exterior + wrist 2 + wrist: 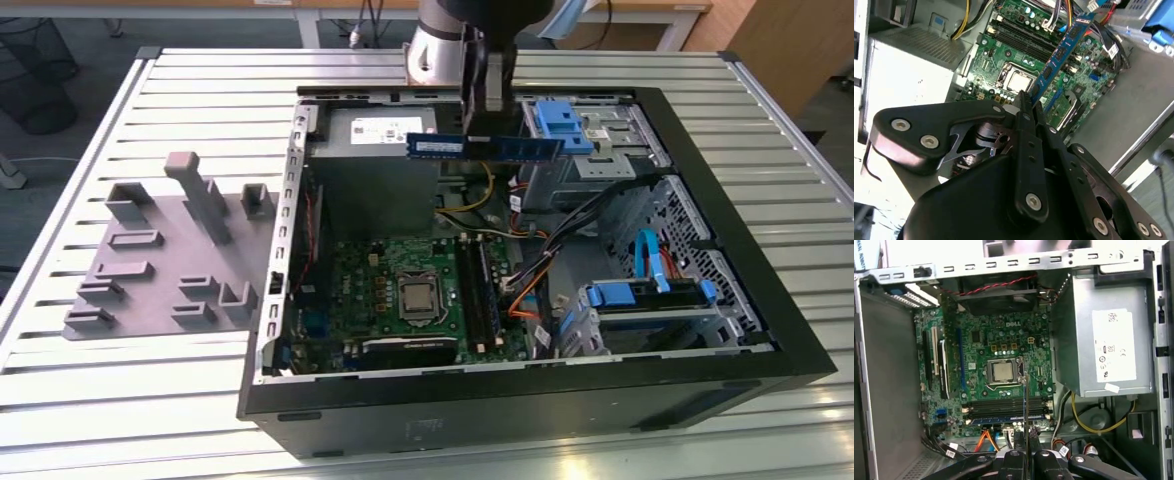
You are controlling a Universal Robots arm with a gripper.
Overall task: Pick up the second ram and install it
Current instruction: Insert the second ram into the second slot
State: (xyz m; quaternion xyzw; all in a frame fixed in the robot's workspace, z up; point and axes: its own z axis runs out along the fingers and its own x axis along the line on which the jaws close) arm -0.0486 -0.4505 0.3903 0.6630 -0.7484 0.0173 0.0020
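Claw [1026, 100] vertical around second ram [1058, 56]

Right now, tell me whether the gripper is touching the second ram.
Touching. The second wrist view shows the gripper shut on the second ram, with no gap.

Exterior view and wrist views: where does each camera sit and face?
Exterior view: off the arm, looking down into the open computer case; gripper holds second ram above it.
First wrist view: on the arm, facing the motherboard squarely; gripper shows.
Second wrist view: on the arm, looking obliquely along the gripper.
Both wrist views share motherboard and second ram.
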